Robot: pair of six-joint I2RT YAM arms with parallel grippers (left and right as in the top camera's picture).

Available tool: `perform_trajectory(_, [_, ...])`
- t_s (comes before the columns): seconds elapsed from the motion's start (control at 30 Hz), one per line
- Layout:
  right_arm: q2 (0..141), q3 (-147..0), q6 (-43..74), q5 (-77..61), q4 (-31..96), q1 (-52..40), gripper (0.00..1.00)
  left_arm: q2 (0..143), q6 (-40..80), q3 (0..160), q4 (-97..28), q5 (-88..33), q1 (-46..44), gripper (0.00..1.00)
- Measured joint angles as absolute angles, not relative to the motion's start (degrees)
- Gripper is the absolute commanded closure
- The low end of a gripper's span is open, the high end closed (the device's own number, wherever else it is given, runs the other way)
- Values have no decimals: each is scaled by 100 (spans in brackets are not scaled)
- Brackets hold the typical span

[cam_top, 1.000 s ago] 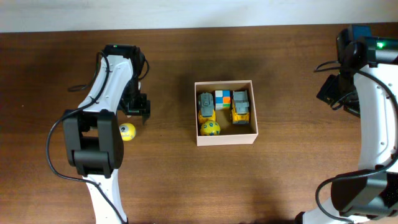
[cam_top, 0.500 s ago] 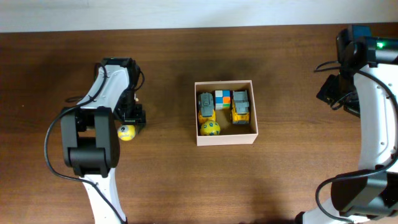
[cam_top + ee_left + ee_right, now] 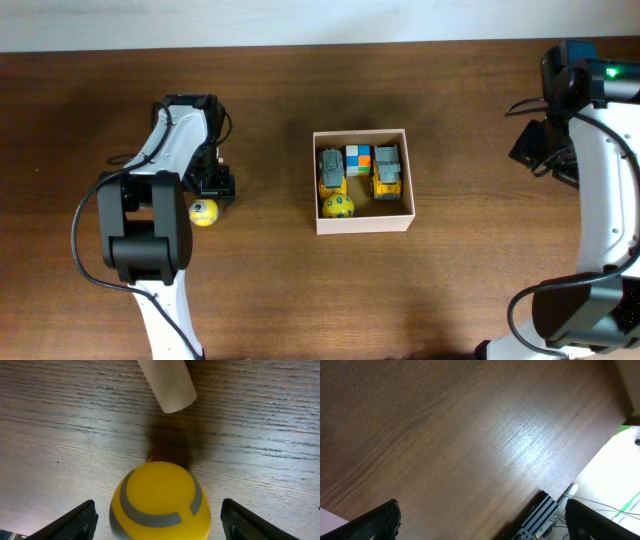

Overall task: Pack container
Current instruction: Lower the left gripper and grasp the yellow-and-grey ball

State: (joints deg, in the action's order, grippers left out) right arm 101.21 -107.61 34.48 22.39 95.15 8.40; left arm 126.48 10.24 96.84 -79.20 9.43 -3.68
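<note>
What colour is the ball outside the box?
The ball is yellow with grey curved stripes, clearest in the left wrist view.

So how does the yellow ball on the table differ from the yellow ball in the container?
The table ball lies on bare wood, outside the container; the boxed ball sits inside, beside a toy truck. The table ball has grey bands; the boxed ball shows bluish specks. Only the table ball sits between the left gripper's open fingers. Both are round and yellow.
</note>
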Motion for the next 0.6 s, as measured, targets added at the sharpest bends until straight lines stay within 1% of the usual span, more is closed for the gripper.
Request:
perform_trajectory(0.03, [10121,-10761,3446,2239,9515,840,1,12648,1024,9684,-7920,939,-368,29])
perform_trajectory(0.07, [10121,-10759,3448,2239,9515,840,1,12648,1007,9684,-7918,932,-368,30])
perform_trajectory(0.3, [10121,-10761,3448,2239,9515,840,1,12648,1004,9684,-7920,871,-368,35])
perform_trajectory(0.37, [10123,-10761,3448,2239,9515,840,1,12648,1007,9684,-7920,849,-368,40])
perform_trajectory(0.47, [10121,-10761,3448,2241,9515,840,1,12648,1004,9684,-7926,786,-368,44])
perform_trajectory(0.5, [10121,-10759,3446,2239,9515,840,1,12648,1004,9684,-7931,768,-368,48])
perform_trajectory(0.6, [10123,-10759,3450,2239,9515,840,1,12648,1011,9684,-7940,725,-368,54])
